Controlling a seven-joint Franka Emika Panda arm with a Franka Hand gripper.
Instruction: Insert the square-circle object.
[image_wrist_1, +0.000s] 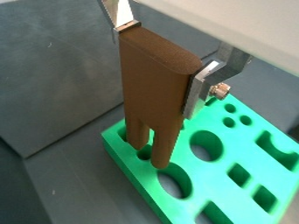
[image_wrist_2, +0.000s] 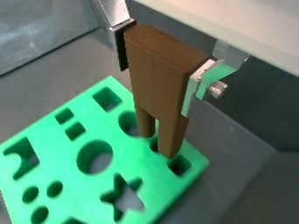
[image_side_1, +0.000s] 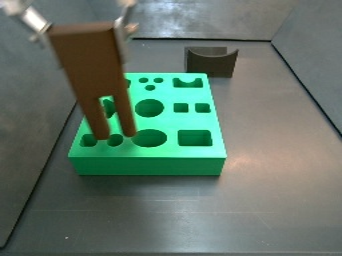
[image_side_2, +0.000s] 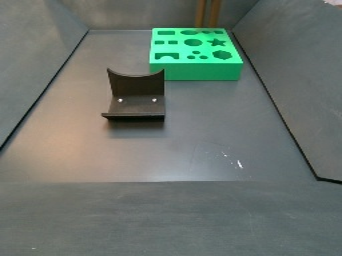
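Observation:
The square-circle object (image_wrist_1: 152, 83) is a tall brown block with two long legs, also seen in a wrist view (image_wrist_2: 158, 79) and a side view (image_side_1: 88, 70). My gripper (image_wrist_1: 163, 61) is shut on its flat top, one silver finger (image_wrist_2: 121, 44) on each side. The gripper (image_side_1: 80, 22) holds the block nearly upright over the green board (image_side_1: 147, 155). The leg tips are still above two holes at the board's corner (image_wrist_2: 163, 149). In a side view only the legs (image_side_2: 207, 10) show above the board (image_side_2: 197, 62).
The green board has several other shaped holes, all open (image_wrist_1: 228, 171). A dark grey block with a curved notch (image_side_1: 210, 60) stands apart from the board, also seen in a side view (image_side_2: 134, 95). Dark walls (image_side_2: 54, 70) bound the grey floor.

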